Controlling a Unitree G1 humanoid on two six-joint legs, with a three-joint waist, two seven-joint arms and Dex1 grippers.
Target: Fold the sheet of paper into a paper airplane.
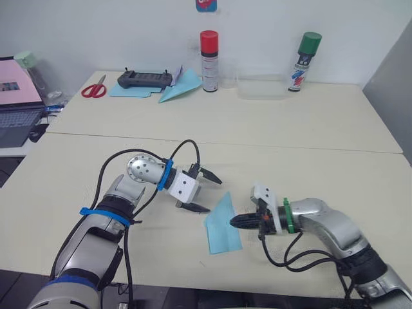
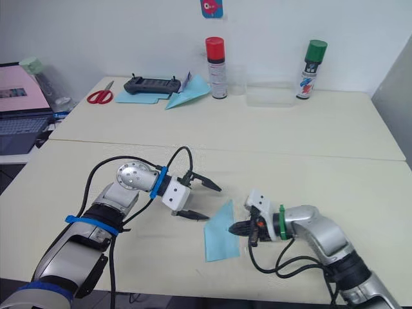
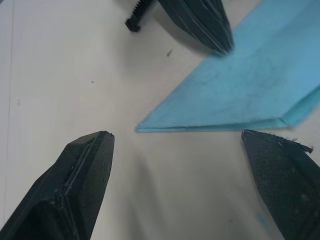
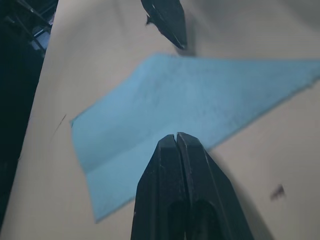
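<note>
The sheet of paper (image 1: 222,228) is light blue and lies flat on the table near the front edge, folded into a narrow shape with a point toward the far side. My left gripper (image 1: 215,196) is open just left of that point, low over the table, with one finger on each side of the paper's corner (image 3: 150,127). My right gripper (image 1: 233,222) is shut, its tips resting on the paper's right edge (image 4: 175,95). The left wrist view also catches the right gripper's shut fingers (image 3: 205,25).
At the back of the table stand a red-capped spray can (image 1: 209,61), a green-capped can (image 1: 302,61) and a clear container (image 1: 261,87). A black controller (image 1: 145,79), red scissors (image 1: 94,88) and a long blue paper dart (image 1: 181,87) lie back left. A laptop (image 1: 13,109) sits off to the left.
</note>
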